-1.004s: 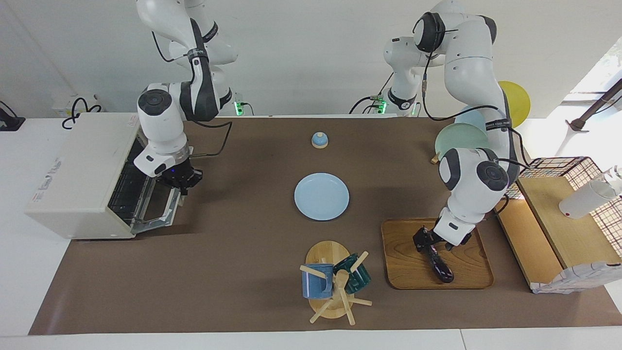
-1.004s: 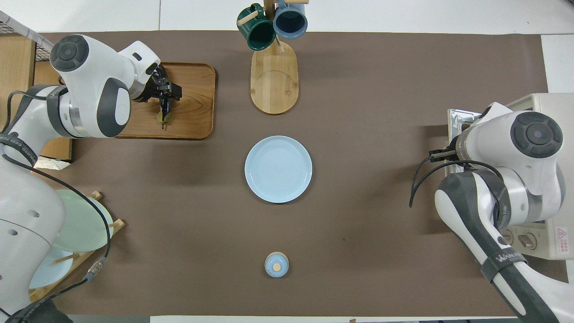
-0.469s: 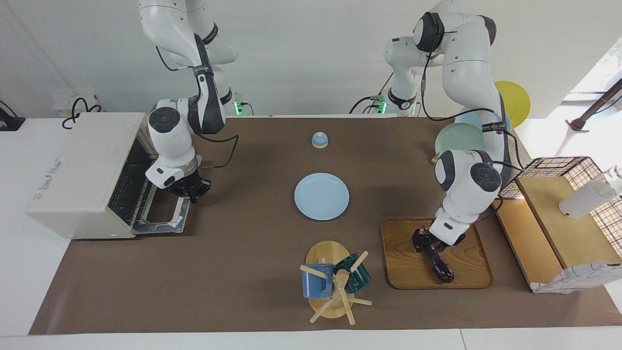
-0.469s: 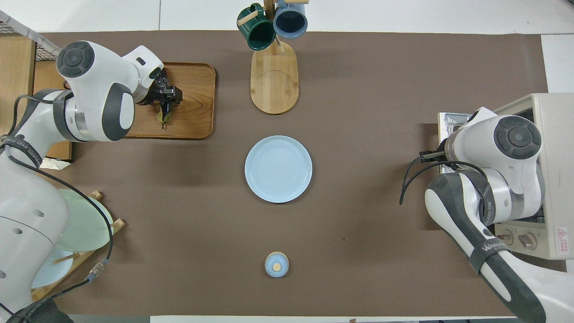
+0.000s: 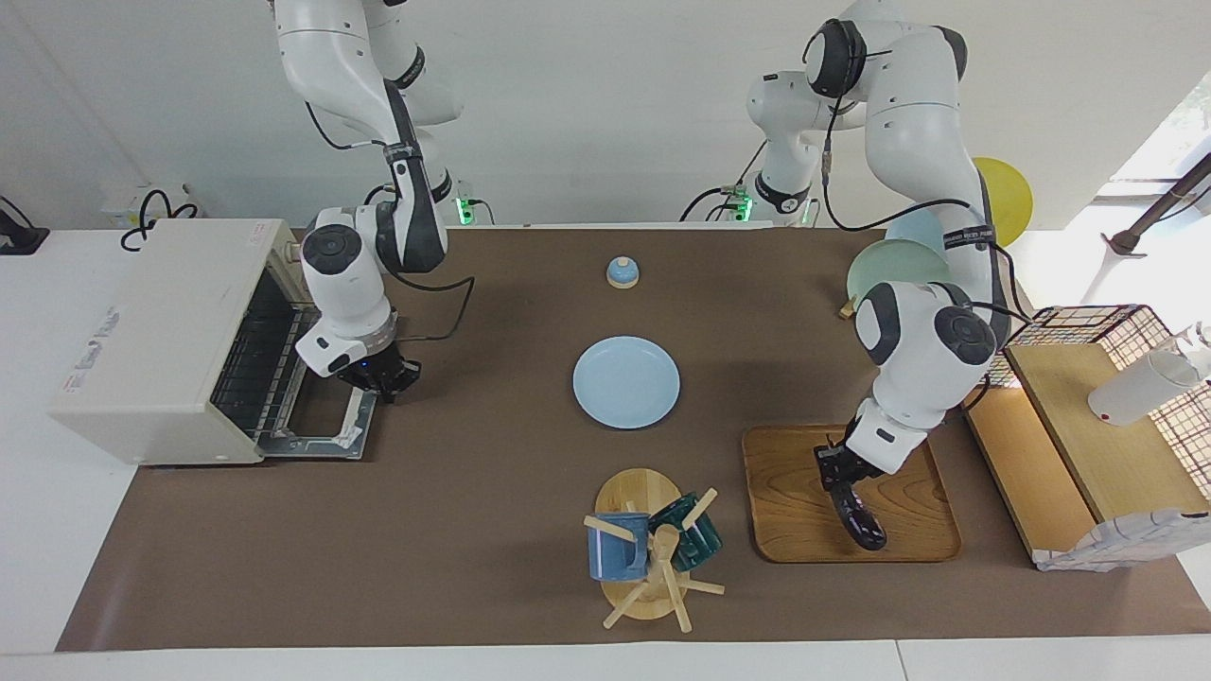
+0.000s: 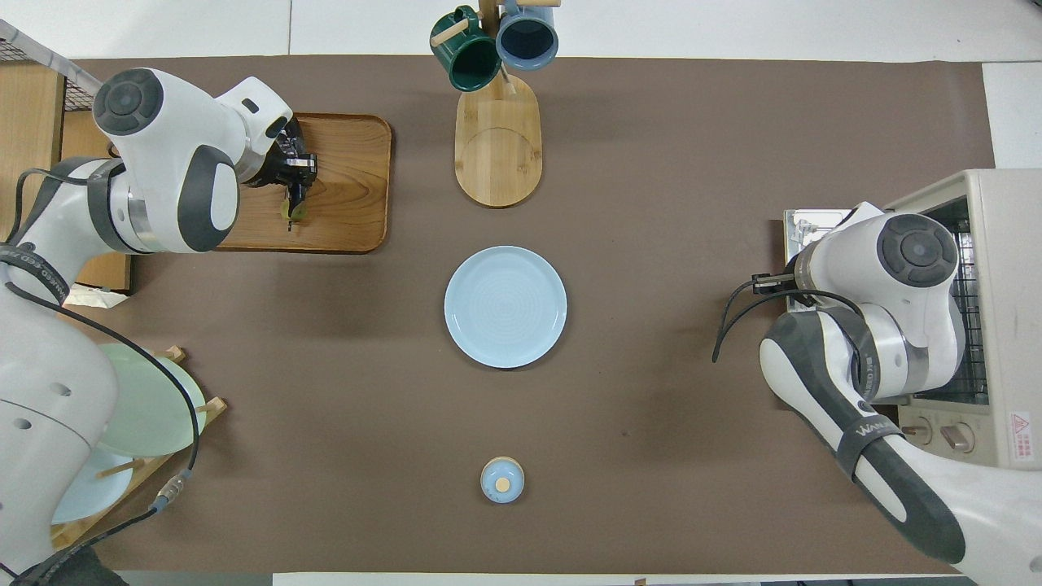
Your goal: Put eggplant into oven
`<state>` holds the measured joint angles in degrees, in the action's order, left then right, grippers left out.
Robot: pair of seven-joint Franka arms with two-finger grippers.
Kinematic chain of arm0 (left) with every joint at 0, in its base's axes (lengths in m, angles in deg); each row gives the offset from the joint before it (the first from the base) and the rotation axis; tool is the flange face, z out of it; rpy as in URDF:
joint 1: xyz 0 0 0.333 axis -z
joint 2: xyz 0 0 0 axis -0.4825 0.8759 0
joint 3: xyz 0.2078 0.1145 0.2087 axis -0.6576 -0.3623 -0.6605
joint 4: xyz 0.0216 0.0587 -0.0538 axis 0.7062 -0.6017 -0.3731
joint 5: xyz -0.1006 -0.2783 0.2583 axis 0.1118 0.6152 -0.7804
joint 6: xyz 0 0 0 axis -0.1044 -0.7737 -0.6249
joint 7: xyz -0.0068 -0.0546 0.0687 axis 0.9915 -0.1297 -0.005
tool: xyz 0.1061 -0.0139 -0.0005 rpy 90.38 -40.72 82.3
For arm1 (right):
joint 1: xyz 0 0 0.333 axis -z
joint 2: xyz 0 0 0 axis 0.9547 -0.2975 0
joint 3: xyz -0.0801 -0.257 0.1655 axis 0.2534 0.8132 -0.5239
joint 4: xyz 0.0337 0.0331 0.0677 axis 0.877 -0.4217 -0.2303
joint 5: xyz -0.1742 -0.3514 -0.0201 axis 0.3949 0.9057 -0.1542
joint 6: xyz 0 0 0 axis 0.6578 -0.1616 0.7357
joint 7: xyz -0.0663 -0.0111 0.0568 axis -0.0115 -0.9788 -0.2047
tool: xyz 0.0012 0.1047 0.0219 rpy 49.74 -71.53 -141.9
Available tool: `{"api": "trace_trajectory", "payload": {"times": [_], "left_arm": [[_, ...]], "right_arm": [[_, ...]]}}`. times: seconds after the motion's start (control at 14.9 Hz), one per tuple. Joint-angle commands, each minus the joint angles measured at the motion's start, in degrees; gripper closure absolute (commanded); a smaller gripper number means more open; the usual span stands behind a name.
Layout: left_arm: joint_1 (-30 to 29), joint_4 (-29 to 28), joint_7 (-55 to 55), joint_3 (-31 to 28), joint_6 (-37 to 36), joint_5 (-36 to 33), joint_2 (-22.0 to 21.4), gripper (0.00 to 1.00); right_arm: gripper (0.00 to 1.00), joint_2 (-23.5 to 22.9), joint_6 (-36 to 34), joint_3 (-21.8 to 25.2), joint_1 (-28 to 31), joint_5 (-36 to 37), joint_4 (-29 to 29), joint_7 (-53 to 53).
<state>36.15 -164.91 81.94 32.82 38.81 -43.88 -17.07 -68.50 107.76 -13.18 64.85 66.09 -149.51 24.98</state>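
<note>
Eggplant [image 5: 859,519] lies on the wooden tray [image 5: 790,501], pinched at its stem end by the left gripper [image 5: 838,476]. Oven [image 5: 161,340] door hangs open beside the right gripper [image 5: 378,376], whose finger state I cannot tell; next comes lifting toward it.

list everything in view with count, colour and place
eggplant: 1, dark purple, on the tray under the left end effector
oven: 1, cream-white, door open, right arm's end of the table
tray: 1, wooden, left arm's end
plate: 1, light blue, mid-table
mug rack: 1, wooden, farther from the robots than the plate
mugs: 2, blue and dark green, on the rack
small bell-like knob: 1, blue, nearer to the robots than the plate
left end effector: 1, black, at the eggplant's stem end
right end effector: 1, black, over the oven's open door edge
</note>
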Motion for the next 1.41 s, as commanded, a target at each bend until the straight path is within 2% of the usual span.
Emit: {"api": "trace_trajectory", "payload": {"times": [0.0, 0.2, 0.27, 0.33, 0.47, 0.6, 0.67, 0.74, 0.87, 1.0, 1.07, 1.34], "left_arm": [[0.78, -1.03, -5.3, -0.47, -7.16, 1.44, -7.05, 1.0], [4.02, -1.64, -9.52, -0.38, -15.95, 1.79, -13.12, 1.0], [5.78, -2.69, -12.24, -0.47, -17.11, 1.79, -15.22, 1.0], [7.1, -3.14, -14.7, -0.47, -17.73, 1.79, -16.72, 1.0], [10.96, -3.93, -19.45, -0.47, -20.01, 1.79, -18.93, 1.0], [15.79, -7.52, -24.63, -0.47, -18.8, 1.79, -20.95, 1.0], [18.42, -11.19, -27.01, -0.47, -14.79, 1.79, -22.52, 1.0], [20.89, -16.62, -28.95, -0.47, -7.61, 1.79, -24.1, 1.0], [25.81, -23.42, -30.55, -0.56, 0.95, 1.71, -24.56, 1.0], [27.49, -26.42, -30.2, -0.47, 5.79, 1.7, -23.51, 1.0], [27.94, -27.65, -30.28, -0.47, 8.78, 1.7, -22.03, 1.0], [30.22, -27.49, -30.81, -0.56, 15.74, 1.7, -15.61, 1.0]], "right_arm": [[1.0, 1.38, -7.33, 0.48, -3.23, -2.2, 4.57, -2.16], [1.0, 4.1, -24.46, 0.48, -2.53, -2.21, 14.41, -1.55], [0.97, 5.51, -29.13, 0.48, -2.53, -2.21, 16.27, -1.54], [0.8, 7.35, -31.87, 0.48, -2.53, -2.21, 16.81, -1.63], [0.38, 8.86, -33.56, 0.57, -2.53, -2.21, 16.46, -1.98], [0.17, 11.14, -36.28, 1.09, -2.44, -2.21, 16.81, -1.46], [0.17, 12.63, -37.43, 1.18, -2.09, -2.21, 16.81, -0.93], [0.17, 13.86, -38.83, 1.18, -1.65, -2.21, 16.81, -0.32], [0.16, 15.1, -40.94, 1.27, -0.95, -2.21, 16.9, 2.48], [0.02, 15.37, -39.64, 1.27, 1.24, -2.47, 15.5, 3.46], [0.0, 15.63, -38.42, 1.27, 1.34, -3.6, 14.89, 3.99], [0.0, 15.72, -38.58, 1.09, 0.99, -4.23, 14.79, 4.08]]}}
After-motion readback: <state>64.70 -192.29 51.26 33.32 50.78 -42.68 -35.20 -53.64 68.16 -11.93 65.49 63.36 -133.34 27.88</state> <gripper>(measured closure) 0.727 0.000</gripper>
